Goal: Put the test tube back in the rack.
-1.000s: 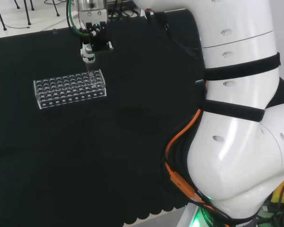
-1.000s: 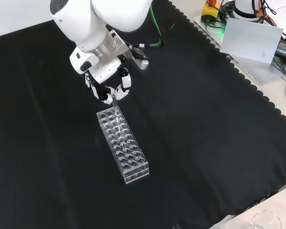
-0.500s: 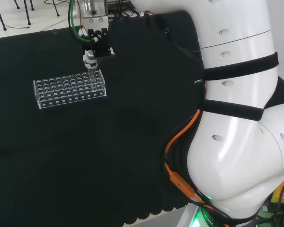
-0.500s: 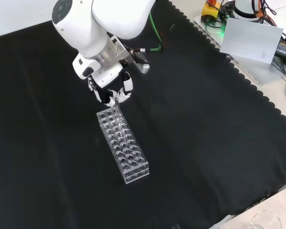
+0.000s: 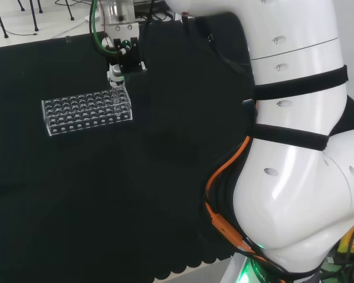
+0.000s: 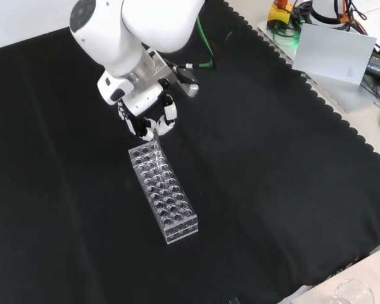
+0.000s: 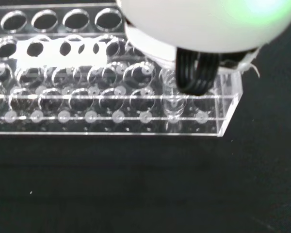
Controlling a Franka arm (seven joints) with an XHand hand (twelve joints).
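A clear, colourless plastic rack is showing a regular grid of round holes, each one catching a pale grey glint, against the plain matte black cloth covering the bench. Above the rack's end, at about eleven o'clock in the front view, the black and white hand is showing white segments alternating with black ones. The glossy white arm link, at three o'clock in the head view, is wearing two black bands, with an orange cable running beside it. A green cable is curving at twelve o'clock. In the wrist view, black cables are hanging against white.
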